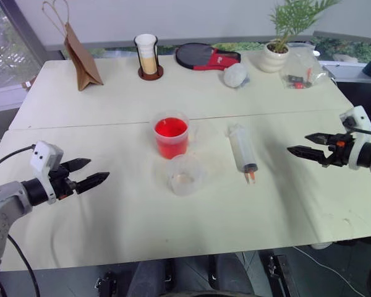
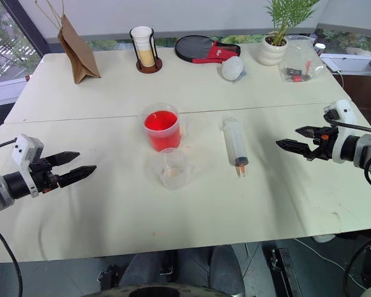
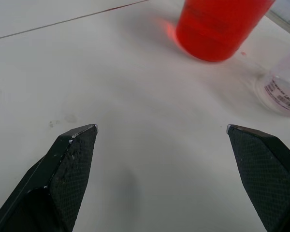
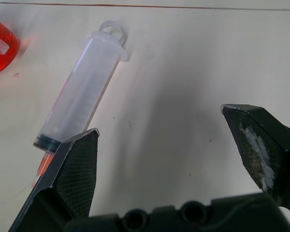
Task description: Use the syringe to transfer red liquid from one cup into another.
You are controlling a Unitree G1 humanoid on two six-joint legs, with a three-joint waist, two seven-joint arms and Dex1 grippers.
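Lying flat on table (image 1: 111, 210), syringe (image 1: 242, 151) sat near right gripper (image 1: 306, 145) — both grippers spread wide, empty — left gripper (image 1: 91, 173) well apart.

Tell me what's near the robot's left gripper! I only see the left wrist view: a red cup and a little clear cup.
Observer: There is a syringe lying flat on the table, to the right of both cups.
Operator: Is anything holding it?
Observer: No. The right gripper is open and hangs off to the syringe's right, not touching it.
Operator: Does the little cup have red stuff in it?
Observer: From above, the small cup looks empty; the red liquid is in the big cup just behind it.
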